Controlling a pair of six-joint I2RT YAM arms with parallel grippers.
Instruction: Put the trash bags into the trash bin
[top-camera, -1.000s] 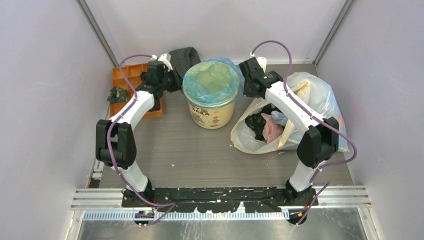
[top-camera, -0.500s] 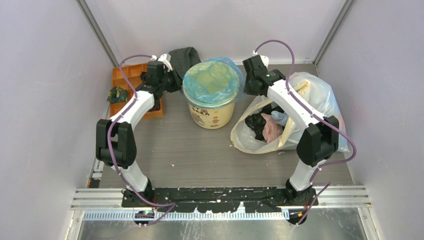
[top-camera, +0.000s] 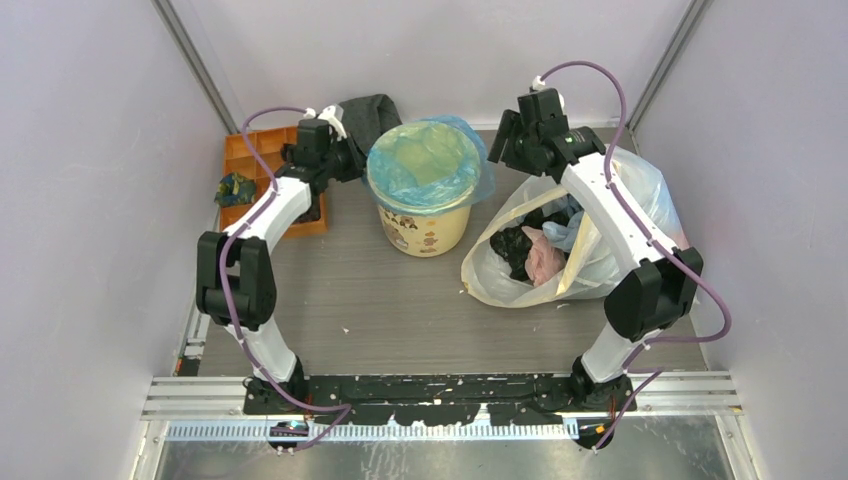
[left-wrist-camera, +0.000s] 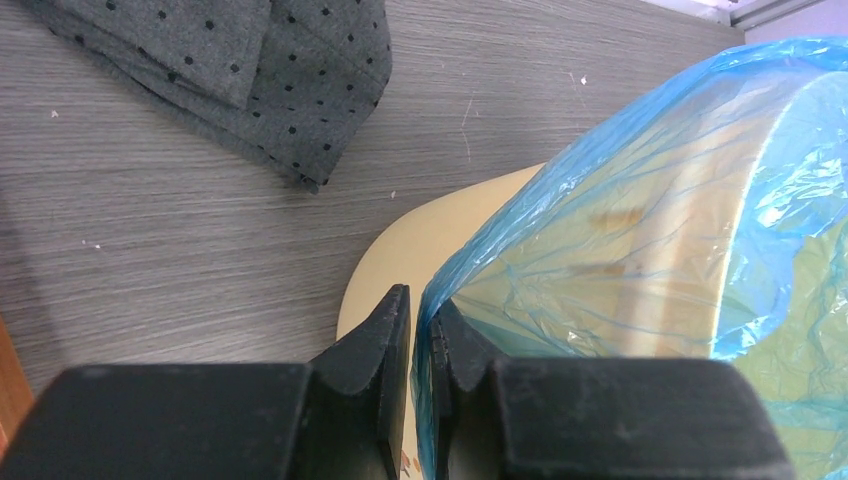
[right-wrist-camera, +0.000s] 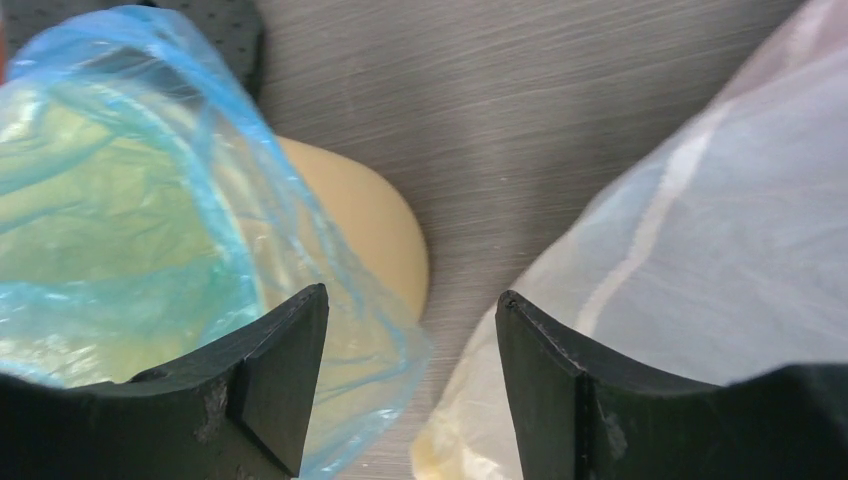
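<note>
1. Task status: the trash bag (top-camera: 424, 160) is spread across the mouth of the trash bin (top-camera: 425, 230), which stands mid-table, with its film folded over the rim. I judge the lining nearly complete.
2. Left tool (left-wrist-camera: 420, 312): narrow, pinching the bag's edge at the bin's left rim.
3. Right tool (right-wrist-camera: 412, 300): jaws wide, nothing between them. The bag's film lies just beside one finger and the whitish sack (right-wrist-camera: 700, 230) beside the other.
4. Outstanding: the left edge is not yet let go, and the film may need seating inside.
5. Change from the earlier frame: the right tool, then closed at the bag's right edge, has opened and risen. The left arm is unchanged.
</note>
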